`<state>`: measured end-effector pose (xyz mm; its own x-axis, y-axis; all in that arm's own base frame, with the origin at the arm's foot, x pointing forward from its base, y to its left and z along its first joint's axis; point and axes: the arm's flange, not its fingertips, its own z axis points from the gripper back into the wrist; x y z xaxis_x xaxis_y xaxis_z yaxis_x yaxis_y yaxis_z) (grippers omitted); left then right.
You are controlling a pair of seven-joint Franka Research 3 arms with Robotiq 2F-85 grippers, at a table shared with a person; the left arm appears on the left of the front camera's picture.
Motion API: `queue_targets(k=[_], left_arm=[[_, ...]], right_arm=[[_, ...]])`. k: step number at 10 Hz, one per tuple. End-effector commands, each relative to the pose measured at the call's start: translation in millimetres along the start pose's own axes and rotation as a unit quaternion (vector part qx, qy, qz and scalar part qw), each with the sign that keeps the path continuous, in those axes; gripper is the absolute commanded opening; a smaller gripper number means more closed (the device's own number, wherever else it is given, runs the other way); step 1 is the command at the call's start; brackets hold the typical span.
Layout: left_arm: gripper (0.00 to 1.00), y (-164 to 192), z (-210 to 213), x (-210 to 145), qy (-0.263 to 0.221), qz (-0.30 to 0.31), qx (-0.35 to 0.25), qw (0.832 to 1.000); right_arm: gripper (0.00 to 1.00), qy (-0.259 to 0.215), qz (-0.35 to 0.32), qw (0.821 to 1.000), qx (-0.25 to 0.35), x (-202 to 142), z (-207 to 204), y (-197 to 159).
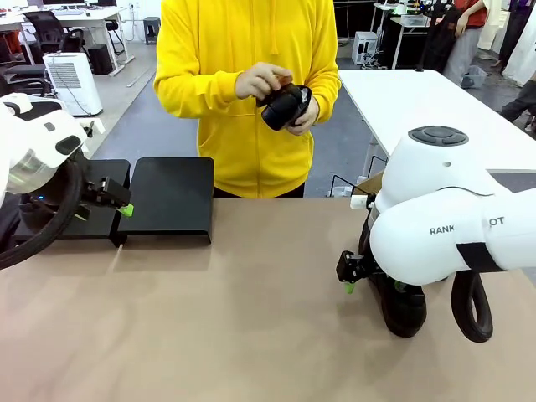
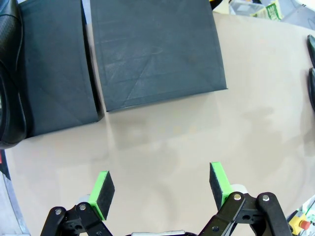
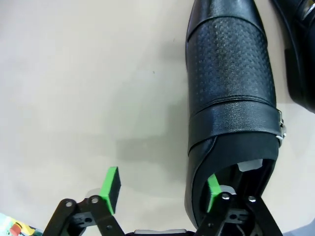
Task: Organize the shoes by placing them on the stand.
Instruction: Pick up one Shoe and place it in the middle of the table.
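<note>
A person in a yellow hoodie holds one glossy black shoe [image 1: 285, 105] in both hands above the far edge. The matte-black stand [image 1: 172, 197] lies at the left in two sections [image 2: 152, 49]. Another shoe [image 2: 10, 73] shows at the outer side of the stand's other section [image 2: 54, 69]. My left gripper [image 2: 161, 189] hangs open over bare table in front of the stand [image 1: 124, 209]. My right gripper [image 3: 162, 191] is open low at a buckled shoe [image 3: 229, 98]. One pad [image 3: 212, 191] is inside its opening and the other pad [image 3: 110, 189] outside. A further shoe [image 3: 300, 49] lies beside it.
The brown table [image 1: 234, 318] is bare across the middle and front. My right arm's white body [image 1: 444, 218] covers the shoes at the right. A white table [image 1: 419, 96] stands behind the person, and a small cardboard box [image 1: 368, 182] sits at the far edge.
</note>
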<state>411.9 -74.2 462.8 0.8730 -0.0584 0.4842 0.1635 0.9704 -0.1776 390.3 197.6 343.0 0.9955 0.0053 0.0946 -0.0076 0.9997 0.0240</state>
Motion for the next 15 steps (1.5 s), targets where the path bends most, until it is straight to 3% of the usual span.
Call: queue_targets(k=[1, 3, 4, 9, 11, 13, 15], left_arm=[[1.00, 3, 1, 0, -0.002, 0.000, -0.009, 1.000], [1.00, 3, 1, 0, -0.002, 0.000, -0.009, 1.000], [1.00, 3, 1, 0, -0.002, 0.000, -0.009, 1.000], [1.00, 3, 1, 0, -0.002, 0.000, -0.009, 1.000], [1.00, 3, 1, 0, -0.002, 0.000, -0.009, 1.000], [1.00, 3, 1, 0, -0.002, 0.000, -0.009, 1.000], [1.00, 3, 1, 0, -0.002, 0.000, -0.009, 1.000]], right_arm=[[0.50, -0.008, -0.006, 1.000, -0.017, 8, -8, 4], [0.10, -0.004, -0.007, 1.000, -0.019, 8, -11, 2], [0.00, -0.004, -0.009, 1.000, -0.020, 7, -10, 0], [0.00, -0.006, -0.024, 0.999, -0.040, 1, -6, -9], [0.00, -0.010, -0.051, 0.995, -0.083, -5, 6, -17], [0.00, -0.015, -0.129, 0.984, -0.120, -13, 41, -11], [0.00, -0.071, -0.125, 0.987, -0.073, -34, 98, 23]])
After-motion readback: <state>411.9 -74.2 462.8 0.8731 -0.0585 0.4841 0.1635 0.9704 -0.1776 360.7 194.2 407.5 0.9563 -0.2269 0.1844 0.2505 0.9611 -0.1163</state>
